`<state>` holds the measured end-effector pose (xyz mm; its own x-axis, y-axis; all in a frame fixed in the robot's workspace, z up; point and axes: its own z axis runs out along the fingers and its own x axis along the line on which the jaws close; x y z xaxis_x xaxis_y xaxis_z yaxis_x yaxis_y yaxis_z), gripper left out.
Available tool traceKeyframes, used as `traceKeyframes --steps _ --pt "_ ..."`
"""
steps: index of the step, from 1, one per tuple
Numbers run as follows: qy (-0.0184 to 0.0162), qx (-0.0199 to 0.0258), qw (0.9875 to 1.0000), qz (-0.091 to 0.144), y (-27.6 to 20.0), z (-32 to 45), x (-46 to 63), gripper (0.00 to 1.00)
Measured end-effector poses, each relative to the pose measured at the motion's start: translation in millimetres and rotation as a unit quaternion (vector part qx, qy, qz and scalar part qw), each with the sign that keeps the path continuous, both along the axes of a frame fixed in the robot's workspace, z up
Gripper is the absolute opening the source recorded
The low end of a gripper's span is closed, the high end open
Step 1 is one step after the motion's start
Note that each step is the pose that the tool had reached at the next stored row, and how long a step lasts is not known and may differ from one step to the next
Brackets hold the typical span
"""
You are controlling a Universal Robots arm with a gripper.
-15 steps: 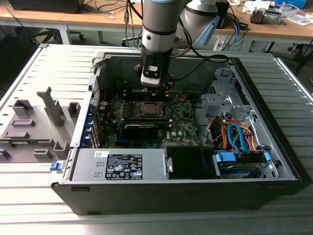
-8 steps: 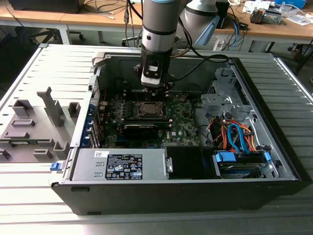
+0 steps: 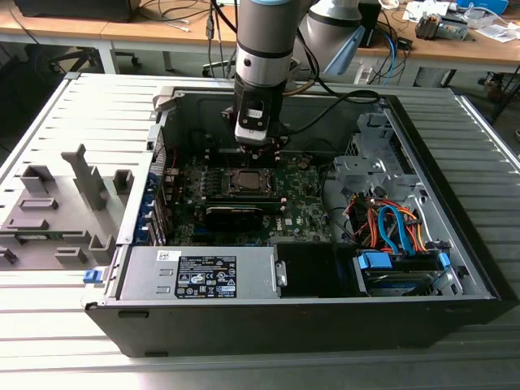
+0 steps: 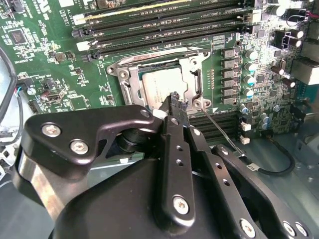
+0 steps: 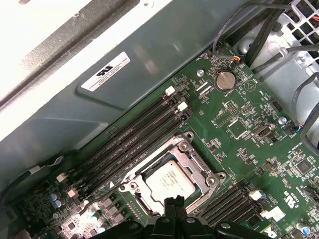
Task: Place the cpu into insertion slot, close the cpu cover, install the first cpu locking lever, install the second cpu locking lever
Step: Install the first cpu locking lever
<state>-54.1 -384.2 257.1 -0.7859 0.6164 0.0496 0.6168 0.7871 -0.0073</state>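
- Second wrist view: black metal tool (image 4: 176,98), fingertips pressed together, near square dull-silver cpu (image 4: 158,82).
- Thin silvery cpu cover frame (image 4: 193,74) lies flat around it.

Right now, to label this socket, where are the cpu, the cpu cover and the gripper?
cpu (image 5: 169,181): first wrist view, middle of its silver top.
cpu cover (image 5: 199,162): first wrist view, a side bar of the frame.
gripper (image 5: 174,203): first wrist view, midway between its fingertips.
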Motion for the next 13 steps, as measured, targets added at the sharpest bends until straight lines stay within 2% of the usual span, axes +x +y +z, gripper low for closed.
traceKeyframes --steps 13 --pt "0.0 0.0 1.0 0.008 0.0 0.0 0.0 0.11"
